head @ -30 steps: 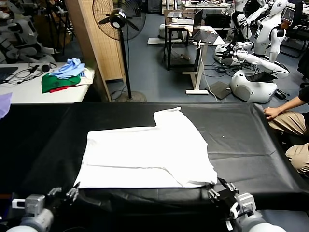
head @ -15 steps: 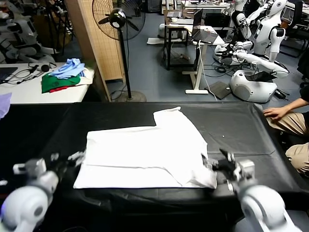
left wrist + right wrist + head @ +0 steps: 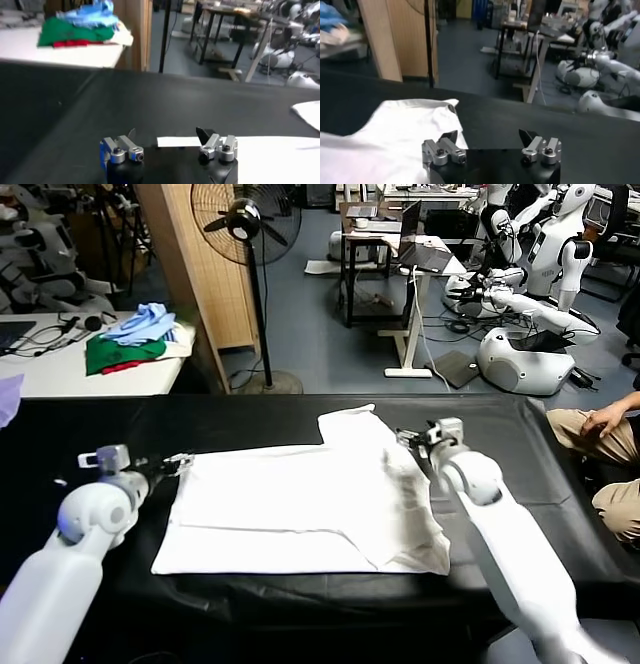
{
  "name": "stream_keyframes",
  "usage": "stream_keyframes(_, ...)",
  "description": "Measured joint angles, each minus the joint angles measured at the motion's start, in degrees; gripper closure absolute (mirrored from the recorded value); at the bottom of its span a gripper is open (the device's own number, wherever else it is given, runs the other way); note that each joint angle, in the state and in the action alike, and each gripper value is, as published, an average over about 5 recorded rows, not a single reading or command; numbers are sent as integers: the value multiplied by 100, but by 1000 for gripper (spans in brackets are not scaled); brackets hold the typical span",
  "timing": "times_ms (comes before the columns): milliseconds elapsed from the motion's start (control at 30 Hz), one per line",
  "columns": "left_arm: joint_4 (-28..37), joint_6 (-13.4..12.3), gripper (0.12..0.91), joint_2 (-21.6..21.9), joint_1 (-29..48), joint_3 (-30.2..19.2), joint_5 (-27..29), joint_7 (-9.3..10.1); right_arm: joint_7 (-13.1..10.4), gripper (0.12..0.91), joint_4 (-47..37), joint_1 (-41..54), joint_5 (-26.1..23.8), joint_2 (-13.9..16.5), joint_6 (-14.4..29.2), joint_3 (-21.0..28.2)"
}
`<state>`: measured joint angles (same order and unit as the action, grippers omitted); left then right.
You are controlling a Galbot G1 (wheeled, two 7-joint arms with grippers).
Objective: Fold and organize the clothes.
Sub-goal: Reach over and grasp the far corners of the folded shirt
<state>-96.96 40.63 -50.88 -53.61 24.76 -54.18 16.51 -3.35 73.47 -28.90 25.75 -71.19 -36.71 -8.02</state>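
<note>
The head camera looks forward and down from above the black-covered desk (image 3: 300,414), taking in its whole width, both arms and the workshop beyond. Each wrist camera sits low just behind its own jaws, skimming the desk surface toward the far room. The left wrist view and the head view share the white T-shirt (image 3: 280,155) edge and the pile of coloured garments (image 3: 135,339); the right wrist view shares the T-shirt's raised sleeve.
</note>
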Motion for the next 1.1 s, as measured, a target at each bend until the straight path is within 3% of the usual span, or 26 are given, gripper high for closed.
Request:
stream_keyframes(167, 314, 109, 232, -72, 284, -215, 61, -28, 214, 227, -601, 353, -97, -206, 27, 208)
stream_keyframes(533, 748, 156, 234, -193, 555, -364, 121, -119, 218, 227, -1293, 684, -144, -493, 50, 317)
stream_keyframes(600, 798, 161, 263, -208, 567, -373, 146, -154, 235, 238, -1369, 708, -143, -523, 55, 316)
stream_keyframes(733, 895, 154, 438, -259, 586, -384, 198, -199, 279, 383, -1466, 708, -140, -567, 69, 317)
stream_keyframes(967, 1065, 45, 826, -362, 664, -392, 288, -294, 207, 779, -1395, 608, -116, -570, 220, 302)
stream_keyframes(1100, 1072, -36, 902, -369, 668, -390, 348, -389, 155, 903, -1261, 507, -203, -519, 521, 296)
